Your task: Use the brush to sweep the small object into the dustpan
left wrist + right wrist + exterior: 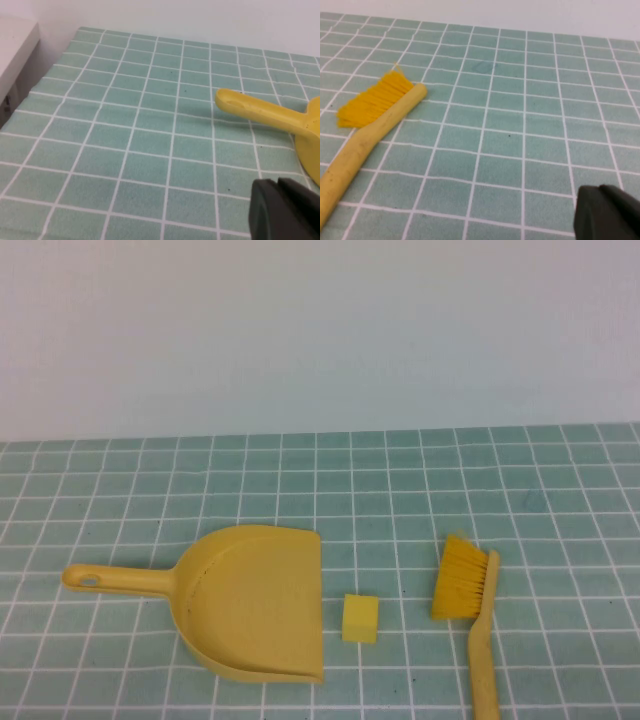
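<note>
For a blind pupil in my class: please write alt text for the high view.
A small yellow cube lies between a yellow dustpan, on the left, and a yellow brush, on the right, on a green tiled cloth. Neither the left gripper nor the right gripper appears here.

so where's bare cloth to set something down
Free: the far strip behind the dustpan, small object and brush, and right of the brush. Crowded: the near row. Left gripper near the dustpan handle, right gripper beside the brush.

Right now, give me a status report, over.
Left gripper near dustpan handle, right gripper near brush, neither holding. Small object between dustpan and brush. Path clear.
</note>
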Controlling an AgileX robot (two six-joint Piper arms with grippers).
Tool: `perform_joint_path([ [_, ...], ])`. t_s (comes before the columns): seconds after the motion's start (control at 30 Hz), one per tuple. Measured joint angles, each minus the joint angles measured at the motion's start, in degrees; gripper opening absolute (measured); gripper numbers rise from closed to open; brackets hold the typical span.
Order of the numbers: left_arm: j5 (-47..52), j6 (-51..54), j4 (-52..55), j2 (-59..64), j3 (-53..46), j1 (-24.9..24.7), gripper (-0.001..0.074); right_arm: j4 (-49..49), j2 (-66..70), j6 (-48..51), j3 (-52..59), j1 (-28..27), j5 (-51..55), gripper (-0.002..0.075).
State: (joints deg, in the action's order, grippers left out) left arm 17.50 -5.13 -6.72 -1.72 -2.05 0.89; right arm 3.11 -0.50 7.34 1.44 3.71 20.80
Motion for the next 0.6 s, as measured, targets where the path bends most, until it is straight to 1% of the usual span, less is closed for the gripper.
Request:
perform_joint_path([
  [0.17,0.0,0.0,0.0,0.0,0.0,0.0,0.0000,0.0,0.0,0.0,0.0,0.0,0.0,-0.0001],
  [0.27,0.0,0.6,1.1,0.0,0.0,-1.3,0.0000,0.0,0.0,0.0,0.0,0.0,0.0,-0.0001],
  [0.43,-0.3,10.8,2.4,0.0,0.0,-1.6,0.0000,0.0,0.0,0.0,0.0,0.0,0.0,-0.0001],
  [0.6,-0.3,10.7,2.7,0.0,0.0,-1.6,0.0000,0.0,0.0,0.0,0.0,0.0,0.0,-0.0001],
])
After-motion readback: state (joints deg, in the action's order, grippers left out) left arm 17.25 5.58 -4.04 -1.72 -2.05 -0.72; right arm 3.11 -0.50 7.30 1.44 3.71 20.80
